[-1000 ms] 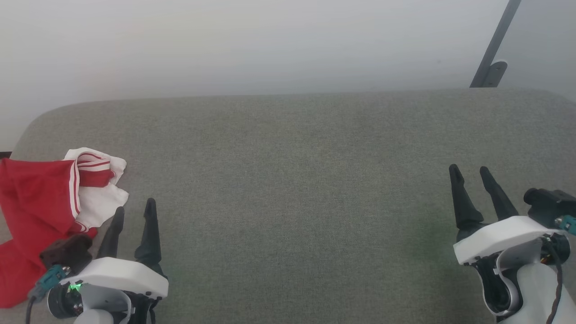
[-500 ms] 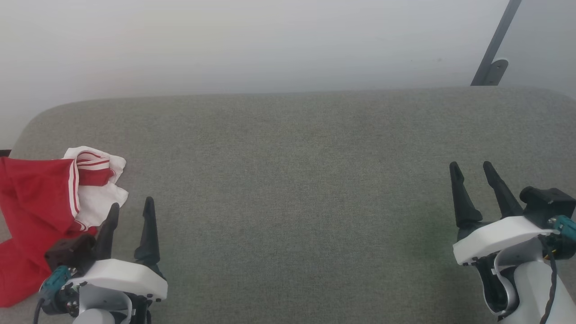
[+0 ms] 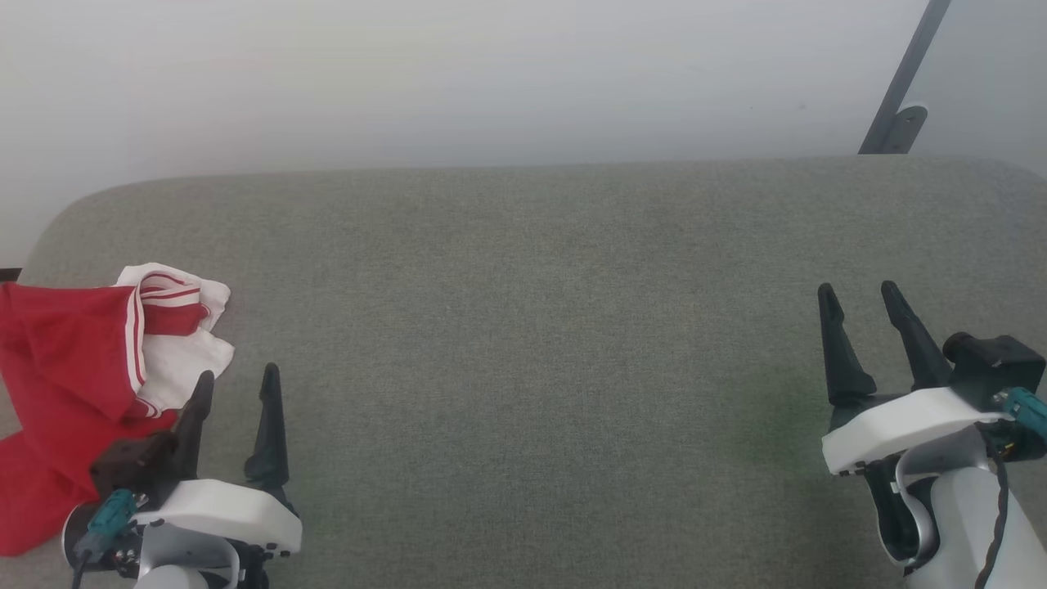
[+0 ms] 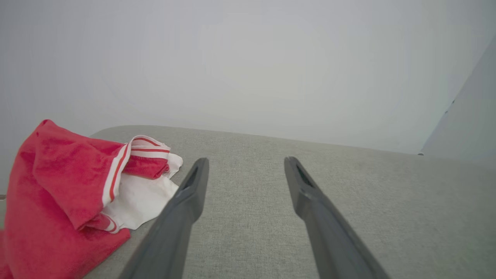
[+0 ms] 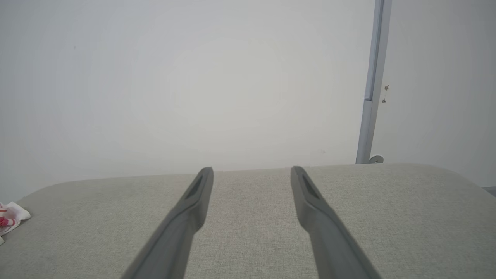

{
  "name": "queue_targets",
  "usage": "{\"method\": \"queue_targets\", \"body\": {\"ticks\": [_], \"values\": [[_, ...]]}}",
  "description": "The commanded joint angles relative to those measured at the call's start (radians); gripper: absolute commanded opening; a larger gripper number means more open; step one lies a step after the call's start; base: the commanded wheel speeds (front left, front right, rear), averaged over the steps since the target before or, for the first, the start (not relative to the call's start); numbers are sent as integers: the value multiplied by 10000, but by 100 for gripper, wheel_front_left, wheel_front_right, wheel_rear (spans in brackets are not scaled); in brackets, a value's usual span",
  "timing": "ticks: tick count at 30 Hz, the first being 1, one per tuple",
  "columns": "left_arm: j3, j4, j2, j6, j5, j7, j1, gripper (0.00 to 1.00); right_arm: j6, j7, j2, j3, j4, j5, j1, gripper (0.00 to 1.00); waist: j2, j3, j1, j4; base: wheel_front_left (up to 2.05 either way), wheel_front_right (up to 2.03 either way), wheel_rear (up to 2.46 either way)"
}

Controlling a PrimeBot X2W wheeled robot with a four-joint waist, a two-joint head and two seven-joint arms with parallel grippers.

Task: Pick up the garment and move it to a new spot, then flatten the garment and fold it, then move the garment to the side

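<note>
The garment point(image 3: 74, 368) lies crumpled at the left edge of the grey padded surface, red with its white inside and striped trim turned up; part runs off the frame's left. In the left wrist view the garment point(image 4: 66, 193) sits left of my fingers. My left gripper point(image 3: 237, 375) stands open just right of the garment, its left finger next to the white fold, nothing between the fingers. My right gripper point(image 3: 857, 288) stands open far to the right over bare fabric, holding nothing. A small corner of the garment point(image 5: 9, 217) shows at the right wrist view's left edge.
The grey padded surface point(image 3: 532, 327) stretches wide between the two grippers, with rounded far corners against a pale wall. A dark slanted post with a foot point(image 3: 900, 98) stands beyond the far right corner.
Both grippers shifted slightly: the left one drew back toward the bottom of the view, the right one crept forward. The garment lies as before.
</note>
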Motion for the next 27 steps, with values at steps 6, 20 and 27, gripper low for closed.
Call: {"method": "queue_targets", "body": {"ticks": [6, 20, 27], "values": [[230, 100, -79, -172, 564, -180, -179, 100, 3, -202, 19, -41, -27, -446, -112, 100, 0, 4, 0, -8, 0, 0, 0], [493, 296, -148, -408, 1745, -450, -229, 100, 4, -449, 38, -109, -28, -1101, -143, 100, 0, 6, 0, 33, 0, 0, 0], [554, 344, -258, -465, 2227, -571, -340, 100, 4, -588, -16, -126, 28, -1449, -222, 100, 0, 36, 0, 287, 0, 0, 0]]}}
